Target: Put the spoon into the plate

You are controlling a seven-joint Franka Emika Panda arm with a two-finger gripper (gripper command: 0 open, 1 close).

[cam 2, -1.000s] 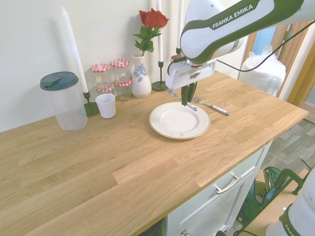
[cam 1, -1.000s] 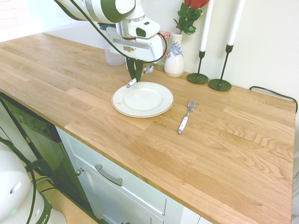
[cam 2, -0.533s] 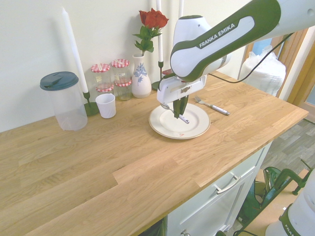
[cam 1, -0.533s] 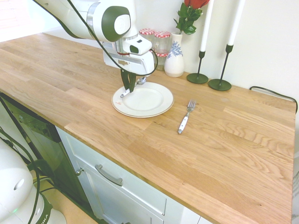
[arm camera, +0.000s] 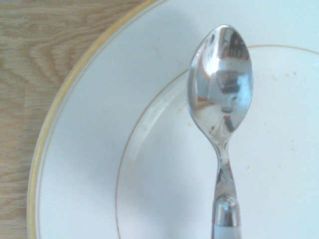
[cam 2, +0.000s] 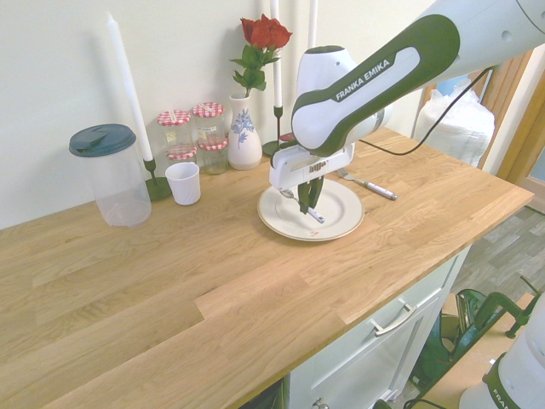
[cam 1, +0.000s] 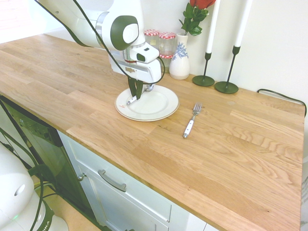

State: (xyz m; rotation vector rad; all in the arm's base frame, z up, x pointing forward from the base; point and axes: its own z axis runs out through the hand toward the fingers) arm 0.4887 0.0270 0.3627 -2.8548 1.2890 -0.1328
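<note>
Cream-white, the plate sits on the wooden counter near its wall-side edge, with the long front edge and the cabinets well apart from it. Around it, also toward the wall, stand the vase and the candle holders.

The gripper is over the plate, its fingers closed on the handle of the spoon and gripping nothing else. The spoon is inside the plate's outline in both exterior views, its silver bowl pointing to the wall side and its handle to the front edge. I cannot tell whether it touches the china yet.

The fork lies apart on the bare wood, between the plate and the counter's far corner, and has no part in this.

I would call the job nearly done: the spoon is picked up and brought over the plate. Left are any last lowering, opening the fingers, and backing the gripper away without dragging the handle.
</note>
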